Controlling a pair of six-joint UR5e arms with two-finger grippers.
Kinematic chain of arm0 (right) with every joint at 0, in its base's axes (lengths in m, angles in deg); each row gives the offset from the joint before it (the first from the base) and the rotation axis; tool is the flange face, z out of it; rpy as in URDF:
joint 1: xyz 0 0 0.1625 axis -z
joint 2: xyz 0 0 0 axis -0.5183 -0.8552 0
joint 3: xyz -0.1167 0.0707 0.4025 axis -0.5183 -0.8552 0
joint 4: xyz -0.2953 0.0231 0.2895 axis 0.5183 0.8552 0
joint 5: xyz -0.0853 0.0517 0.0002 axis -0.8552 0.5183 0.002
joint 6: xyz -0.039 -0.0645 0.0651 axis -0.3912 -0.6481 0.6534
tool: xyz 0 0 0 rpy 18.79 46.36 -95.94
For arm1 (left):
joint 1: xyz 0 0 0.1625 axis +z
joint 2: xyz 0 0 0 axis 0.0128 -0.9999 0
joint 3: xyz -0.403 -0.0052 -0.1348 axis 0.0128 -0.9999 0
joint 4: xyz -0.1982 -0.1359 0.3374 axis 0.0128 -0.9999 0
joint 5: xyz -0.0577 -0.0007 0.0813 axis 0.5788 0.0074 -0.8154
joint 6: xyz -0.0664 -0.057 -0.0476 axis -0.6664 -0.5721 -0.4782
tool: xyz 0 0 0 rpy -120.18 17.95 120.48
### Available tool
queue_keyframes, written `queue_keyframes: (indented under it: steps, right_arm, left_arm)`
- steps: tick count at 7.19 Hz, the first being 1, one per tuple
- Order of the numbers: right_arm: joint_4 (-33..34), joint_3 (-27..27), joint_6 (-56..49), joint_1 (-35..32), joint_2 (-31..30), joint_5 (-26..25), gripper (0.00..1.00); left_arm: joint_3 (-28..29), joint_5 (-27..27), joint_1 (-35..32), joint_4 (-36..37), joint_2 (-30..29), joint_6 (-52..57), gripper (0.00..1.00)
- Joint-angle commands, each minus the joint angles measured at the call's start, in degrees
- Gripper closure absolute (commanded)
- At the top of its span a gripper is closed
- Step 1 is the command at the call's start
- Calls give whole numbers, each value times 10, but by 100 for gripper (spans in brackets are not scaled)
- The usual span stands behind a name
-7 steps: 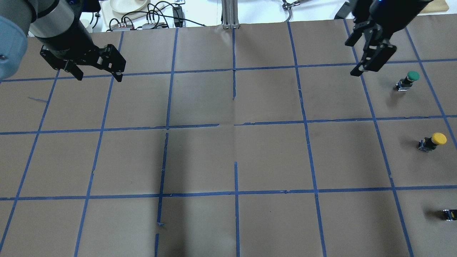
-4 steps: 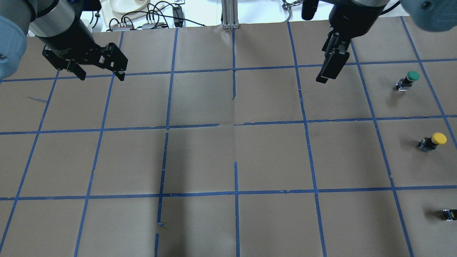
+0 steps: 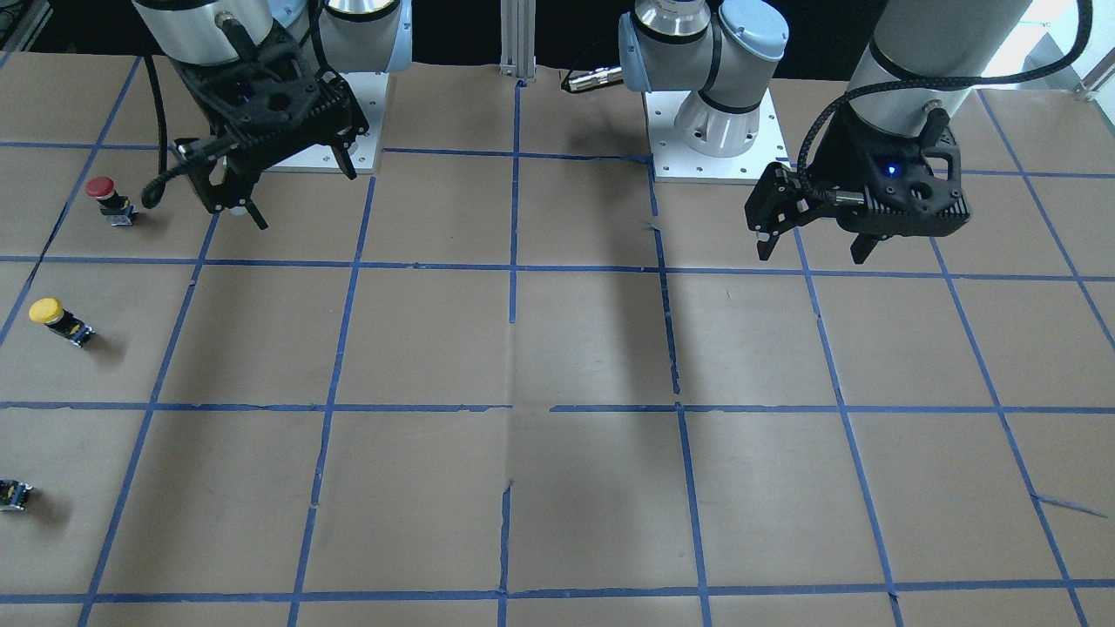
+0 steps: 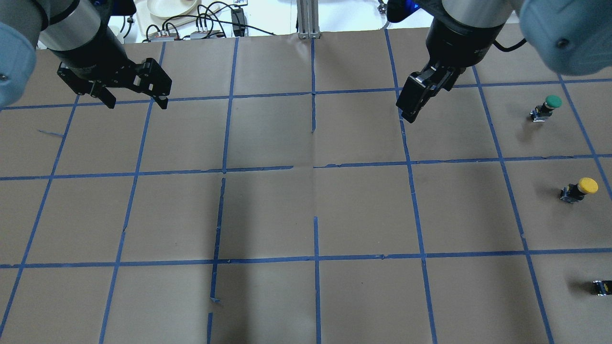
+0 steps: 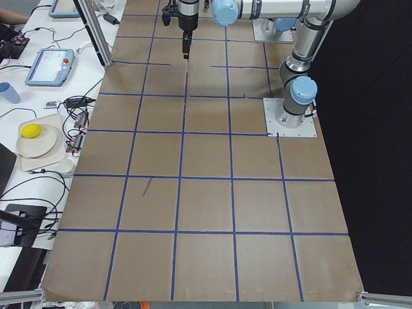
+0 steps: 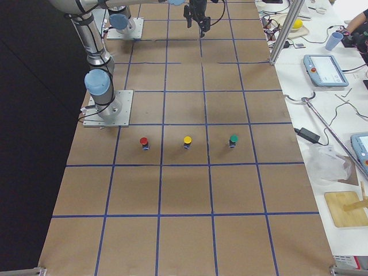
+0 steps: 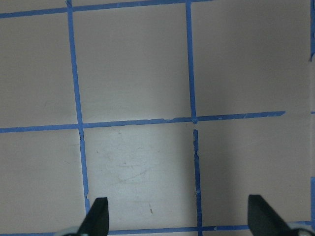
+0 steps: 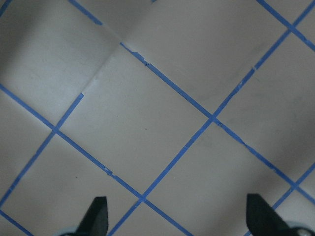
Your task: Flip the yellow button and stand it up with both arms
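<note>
Overhead: high behind the robot, facing forward and down over the worktop. Front-facing: opposite side, facing the robot, steeply down. Side views: far back at either end, looking along its length. Wrist views: close, down past the left end effector and right end effector. Shared by overhead, front-facing and right-side: the yellow button.

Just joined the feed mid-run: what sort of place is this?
Probably a robotics lab workcell: left arm and right arm bolted to a table papered brown with a blue tape grid, and a teach pendant on the side bench.
</note>
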State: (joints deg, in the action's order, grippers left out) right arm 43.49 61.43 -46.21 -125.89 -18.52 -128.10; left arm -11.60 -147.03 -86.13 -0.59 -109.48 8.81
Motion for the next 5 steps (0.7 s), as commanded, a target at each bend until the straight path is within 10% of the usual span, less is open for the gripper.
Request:
queue_keyframes:
  steps: [1,5]
  right_arm:
    - [16,8,178,3,-12,0,0]
    - [78,32,277,3,-13,0,0]
  left_arm:
    - [0,0,1,1,0,0,0]
    - [0,-1,1,1,1,0,0]
